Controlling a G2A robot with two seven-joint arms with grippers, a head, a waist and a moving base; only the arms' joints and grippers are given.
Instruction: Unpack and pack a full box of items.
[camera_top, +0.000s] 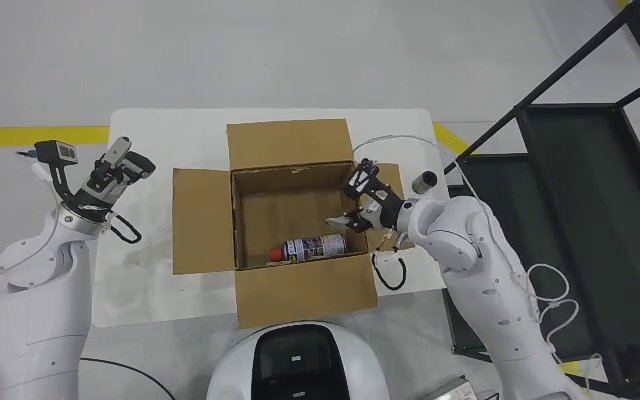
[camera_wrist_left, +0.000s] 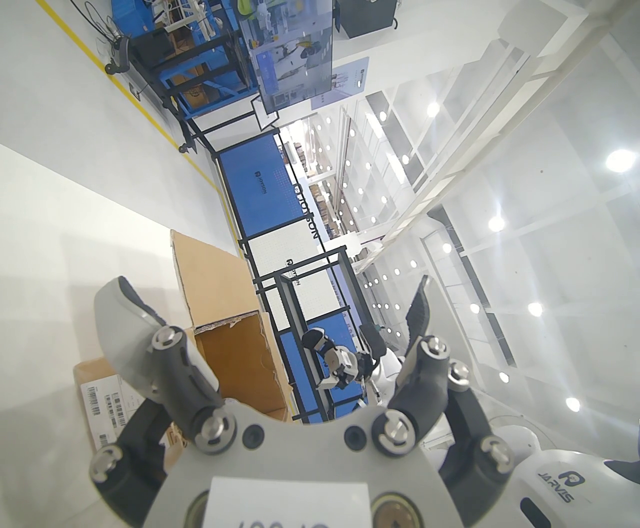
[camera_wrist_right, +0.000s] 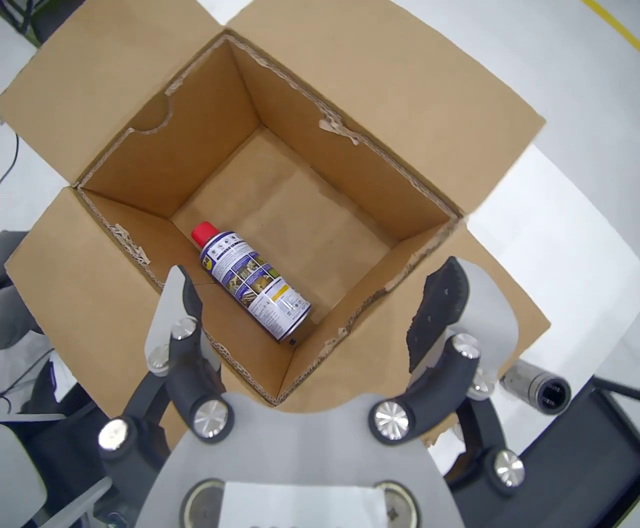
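Note:
An open cardboard box (camera_top: 290, 150) stands in the middle of the white table, flaps folded out. On its floor, against the near wall, a spray can (camera_top: 312, 246) with a red cap lies on its side; it also appears in the right wrist view as the spray can (camera_wrist_right: 252, 281) inside the box (camera_wrist_right: 350, 95). My right gripper (camera_top: 345, 216) hangs open above the box's right inner edge, empty; its fingers (camera_wrist_right: 440, 305) are spread. My left gripper (camera_top: 133, 160) is raised off the table's left edge, open and empty, fingers (camera_wrist_left: 125, 325) wide apart, with the box (camera_wrist_left: 215, 295) beyond it.
A small grey metal cylinder (camera_top: 427, 181) lies on the table just right of the box, seen again as the cylinder (camera_wrist_right: 537, 387). A thin white cable loops over the table's back right. A black frame rack (camera_top: 560, 170) stands right of the table (camera_top: 150, 290).

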